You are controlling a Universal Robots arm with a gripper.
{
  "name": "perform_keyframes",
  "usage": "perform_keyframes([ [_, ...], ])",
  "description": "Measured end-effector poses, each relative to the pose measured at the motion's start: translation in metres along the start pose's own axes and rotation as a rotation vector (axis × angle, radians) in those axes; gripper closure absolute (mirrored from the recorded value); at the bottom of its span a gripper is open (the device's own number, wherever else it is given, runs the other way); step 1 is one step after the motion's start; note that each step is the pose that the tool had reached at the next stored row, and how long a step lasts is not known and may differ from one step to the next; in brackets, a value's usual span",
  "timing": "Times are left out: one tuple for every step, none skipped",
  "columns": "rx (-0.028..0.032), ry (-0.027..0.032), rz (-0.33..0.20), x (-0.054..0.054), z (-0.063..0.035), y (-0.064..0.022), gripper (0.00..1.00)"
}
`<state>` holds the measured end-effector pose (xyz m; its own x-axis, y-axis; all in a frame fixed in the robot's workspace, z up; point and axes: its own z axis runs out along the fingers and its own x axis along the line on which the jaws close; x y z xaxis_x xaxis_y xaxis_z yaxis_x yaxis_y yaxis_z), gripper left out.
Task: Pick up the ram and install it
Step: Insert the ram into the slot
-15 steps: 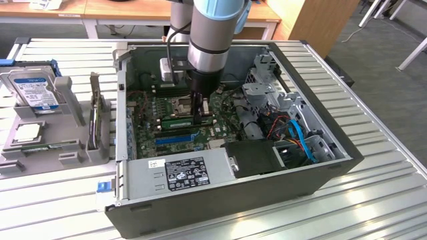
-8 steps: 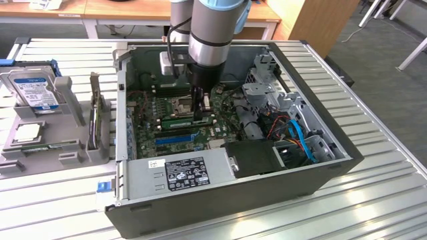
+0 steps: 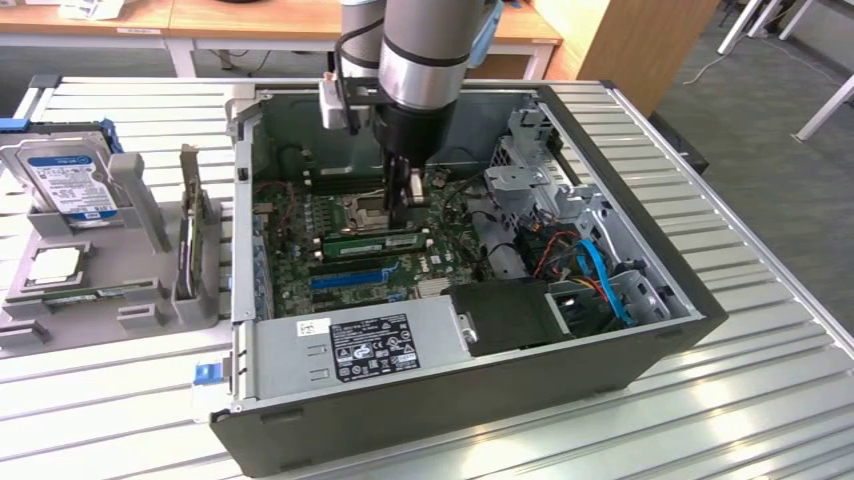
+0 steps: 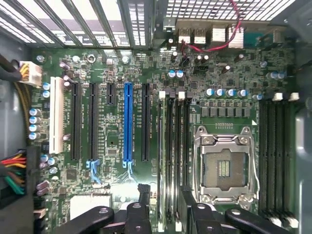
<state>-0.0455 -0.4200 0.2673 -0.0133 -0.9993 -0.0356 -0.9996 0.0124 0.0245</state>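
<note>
As the ram [image 3: 375, 242] is standing in a slot on the board [image 3: 288, 262], at seven o'clock of the spread, empty jaws in the exterior view, seating it well is probably demanding even, square downward pressure.

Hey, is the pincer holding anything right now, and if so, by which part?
Nothing is held. The pincer is open over the motherboard, with nothing between its fingers. The ram stands on edge on the board close by.
</note>
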Motion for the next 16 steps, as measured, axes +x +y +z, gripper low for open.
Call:
perform_keyframes([
  [0.0, 0.0, 0.0, 0.0, -0.0025, 0.0001, 0.63],
  [0.0, 0.0001, 0.0, 0.0, -0.0053, 0.0001, 0.63],
  [0.0, 0.0001, 0.0, 0.0, -0.0078, 0.0002, 0.63],
  [0.0, 0.0001, 0.0, 0.0, -0.0101, 0.0002, 0.63],
  [0.0, 0.0001, 0.0, 0.0, -0.0125, 0.0003, 0.63],
  [0.0, 0.0001, 0.0, -0.001, -0.0148, 0.0004, 0.63],
  [0.0, 0.0001, 0.0, -0.001, -0.0171, 0.0004, 0.63],
  [0.0, 0.0001, 0.0, -0.001, -0.0194, 0.0005, 0.63],
  [0.0, 0.0001, 0.0, -0.001, -0.0215, 0.0005, 0.63],
  [0.0, 0.0001, 0.0, -0.001, -0.0237, 0.0006, 0.63],
  [0.0, 0.0001, 0.0, -0.001, -0.0258, 0.0006, 0.63],
  [0.0, 0.0001, 0.0, -0.001, -0.0279, 0.0007, 0.63],
  [-0.0001, 0.0002, 0.0, -0.001, -0.03, 0.0008, 0.63],
  [0.0, 0.0, 0.0, -0.001, -0.0322, 0.0008, 0.63],
  [0.0, 0.0, 0.0, -0.001, -0.0343, 0.0008, 0.63],
  [0.0001, 0.0, 0.0, -0.001, -0.0362, 0.0009, 0.63],
])
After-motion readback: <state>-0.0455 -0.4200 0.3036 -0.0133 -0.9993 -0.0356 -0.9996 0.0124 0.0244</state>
